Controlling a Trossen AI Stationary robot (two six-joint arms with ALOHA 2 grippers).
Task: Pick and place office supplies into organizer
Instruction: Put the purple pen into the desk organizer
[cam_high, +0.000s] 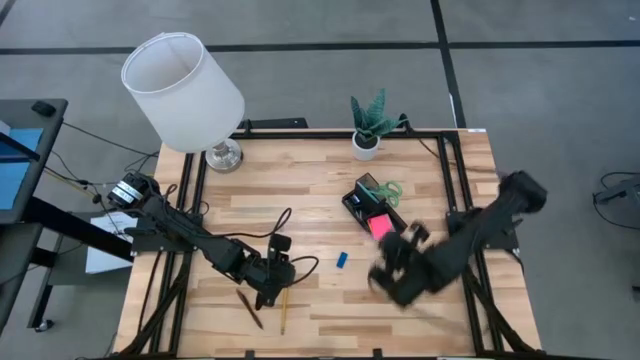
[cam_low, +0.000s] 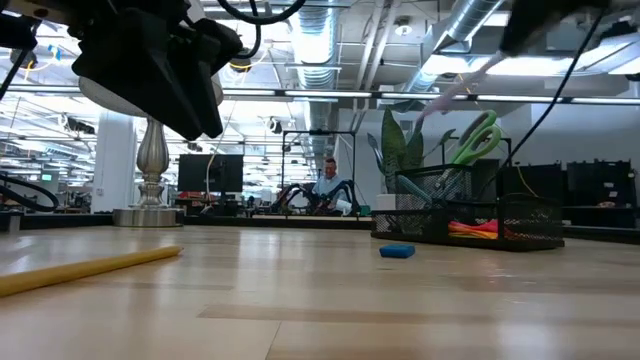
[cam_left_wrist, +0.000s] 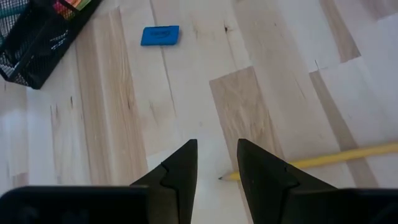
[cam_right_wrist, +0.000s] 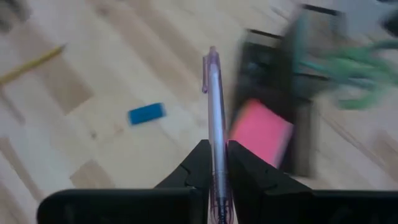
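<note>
One purple pen, pinched lengthwise in your right tool; organizer lies just ahead. Left tool: spread, empty.

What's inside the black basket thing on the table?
The organizer holds green-handled scissors standing in its back part and a pink sticky-note pad in front. Its mesh walls and the right arm hide most of the rest, but something orange and yellow shows through the mesh.
</note>
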